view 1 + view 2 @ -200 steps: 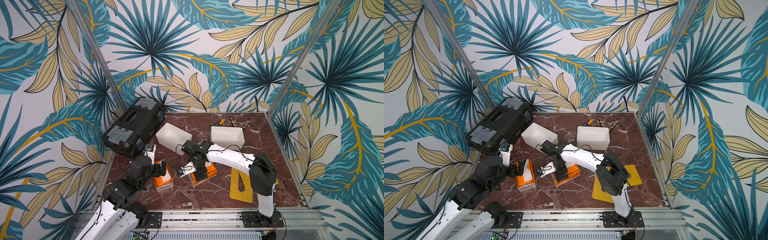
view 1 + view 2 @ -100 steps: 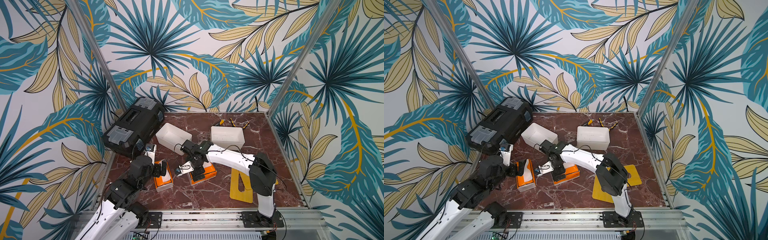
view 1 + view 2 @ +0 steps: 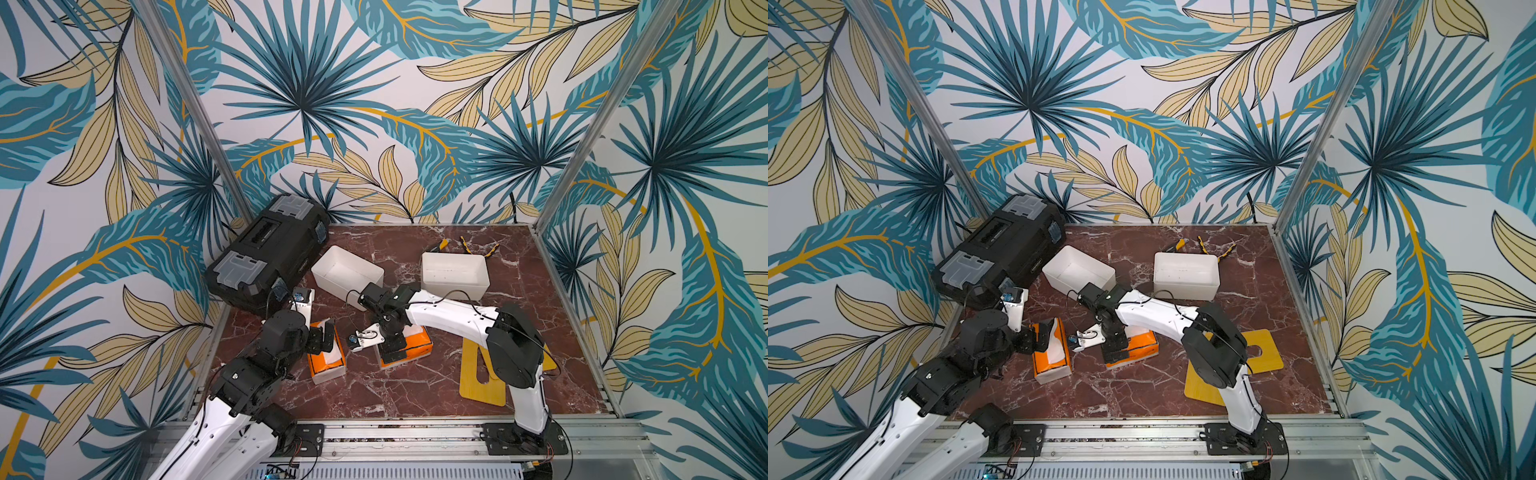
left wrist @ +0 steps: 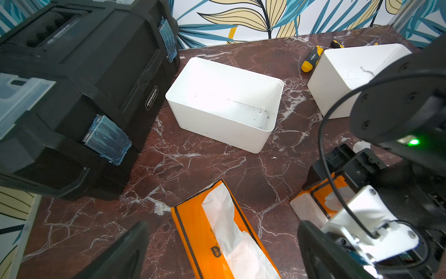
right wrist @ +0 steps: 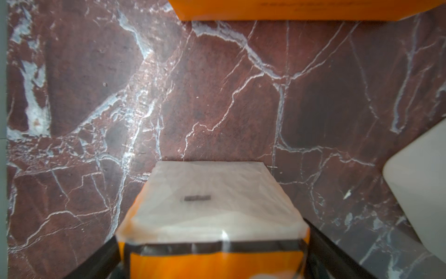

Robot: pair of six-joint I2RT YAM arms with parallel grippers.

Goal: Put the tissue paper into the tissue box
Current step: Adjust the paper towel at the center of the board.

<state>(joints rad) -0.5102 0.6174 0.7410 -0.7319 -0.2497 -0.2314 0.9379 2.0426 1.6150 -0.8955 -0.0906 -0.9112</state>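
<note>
While both arms are bent low over a red marble desk (image 3: 395, 395), the right end effector (image 5: 211, 232) stands with its jaws spread wide on either side of one end of an orange tissue pack (image 3: 415, 343). This pack lies flat on the desk. Whether the fingers (image 5: 96, 261) touch its sides cannot be told.

The left end effector (image 4: 223, 224) hangs open well above a second tissue pack (image 3: 328, 363), near the first but apart from it. White tissue paper (image 4: 224, 217) bulges from its slit top.

Behind the packs sits an open white box (image 3: 332, 286), close to a black toolbox (image 3: 266, 249). Another white box (image 3: 453, 286) sits to its right, with a screwdriver (image 4: 311, 59) behind it. A yellow board (image 3: 478, 374) lies partly under the right arm.
</note>
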